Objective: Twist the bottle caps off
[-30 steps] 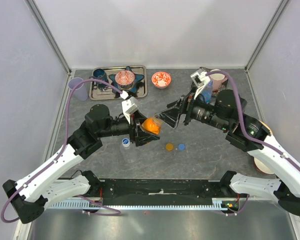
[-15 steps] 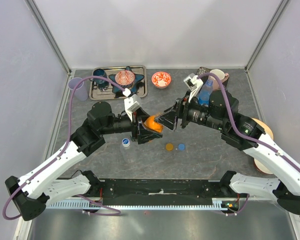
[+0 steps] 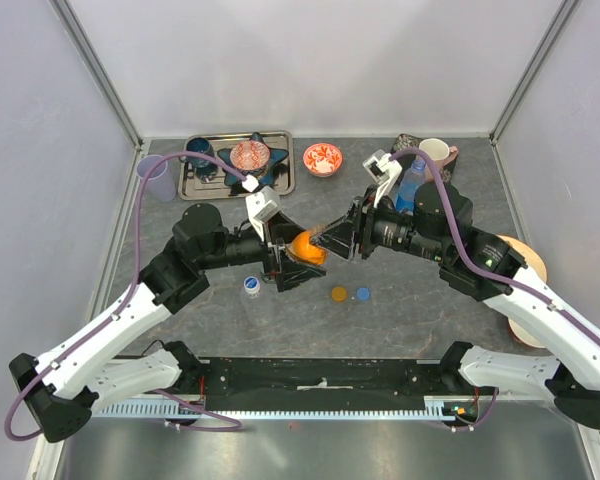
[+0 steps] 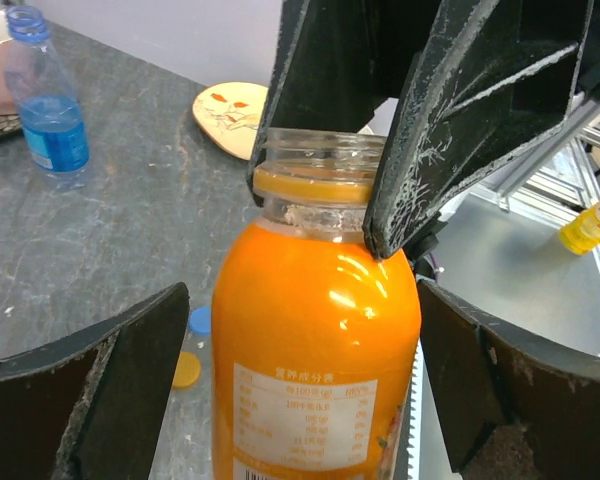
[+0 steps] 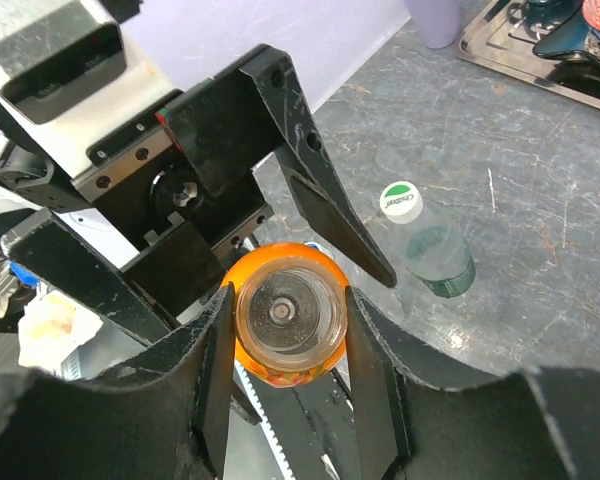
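Observation:
The orange bottle point(image 3: 306, 247) hangs in mid-air over the table's middle, its mouth open with no cap on it. My right gripper point(image 5: 285, 312) is shut on its neck, one finger pressed to each side of the rim. My left gripper point(image 4: 300, 330) is open; its fingers point(image 4: 130, 370) flank the bottle's body with gaps on both sides. An orange cap point(image 3: 339, 294) and a blue cap point(image 3: 363, 294) lie loose on the table below. A clear bottle point(image 5: 435, 255) with a white-and-green cap point(image 5: 402, 200) is near the left arm. A blue bottle point(image 3: 412, 185) stands behind the right arm.
A metal tray point(image 3: 195, 185) at the back left holds a blue star dish and a red patterned bowl point(image 3: 250, 155). Another red bowl point(image 3: 322, 158), a lilac cup point(image 3: 155, 178) and a pink mug point(image 3: 435, 155) line the back. A wooden plate point(image 3: 525, 265) lies at the right.
My right gripper came down onto the orange bottle's neck and closed on it. My left gripper, which was gripping the bottle's body, opened wide.

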Controlling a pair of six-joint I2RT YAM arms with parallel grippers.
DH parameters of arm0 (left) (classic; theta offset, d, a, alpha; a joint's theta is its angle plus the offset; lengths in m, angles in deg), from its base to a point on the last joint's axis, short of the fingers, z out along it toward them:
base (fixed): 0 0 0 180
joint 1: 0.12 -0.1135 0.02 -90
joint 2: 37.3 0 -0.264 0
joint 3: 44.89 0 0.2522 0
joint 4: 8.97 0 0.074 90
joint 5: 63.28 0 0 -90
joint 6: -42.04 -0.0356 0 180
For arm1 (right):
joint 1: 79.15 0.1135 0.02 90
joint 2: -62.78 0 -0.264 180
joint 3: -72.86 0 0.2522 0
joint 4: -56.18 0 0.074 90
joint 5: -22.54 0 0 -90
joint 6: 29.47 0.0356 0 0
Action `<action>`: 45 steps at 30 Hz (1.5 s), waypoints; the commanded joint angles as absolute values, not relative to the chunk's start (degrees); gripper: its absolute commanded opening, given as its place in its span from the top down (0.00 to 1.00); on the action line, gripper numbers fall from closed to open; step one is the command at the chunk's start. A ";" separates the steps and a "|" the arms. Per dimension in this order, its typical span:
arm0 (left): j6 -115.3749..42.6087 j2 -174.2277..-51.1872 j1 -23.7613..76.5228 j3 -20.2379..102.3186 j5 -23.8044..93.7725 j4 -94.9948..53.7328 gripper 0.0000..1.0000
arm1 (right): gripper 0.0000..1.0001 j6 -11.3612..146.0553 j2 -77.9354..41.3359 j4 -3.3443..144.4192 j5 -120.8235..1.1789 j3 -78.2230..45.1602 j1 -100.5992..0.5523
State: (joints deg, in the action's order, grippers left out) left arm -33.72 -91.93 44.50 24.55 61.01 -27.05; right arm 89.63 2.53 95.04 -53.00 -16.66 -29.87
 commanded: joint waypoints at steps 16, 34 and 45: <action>-37.16 -68.36 44.35 27.41 35.43 -48.75 0.00 | 1.00 77.86 -7.34 95.54 -115.32 -19.31 -29.93; -31.44 -52.16 44.35 20.55 31.21 -53.32 0.00 | 1.00 84.53 -39.87 82.60 -104.11 -20.35 -46.98; -30.47 -51.72 44.35 17.83 32.35 -52.97 0.00 | 1.00 84.09 -47.52 83.21 -103.59 -24.66 -49.09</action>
State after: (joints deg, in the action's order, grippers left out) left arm -32.65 -52.18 44.46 18.67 32.20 -53.52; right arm 83.71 -45.95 84.82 -103.23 -21.87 -48.54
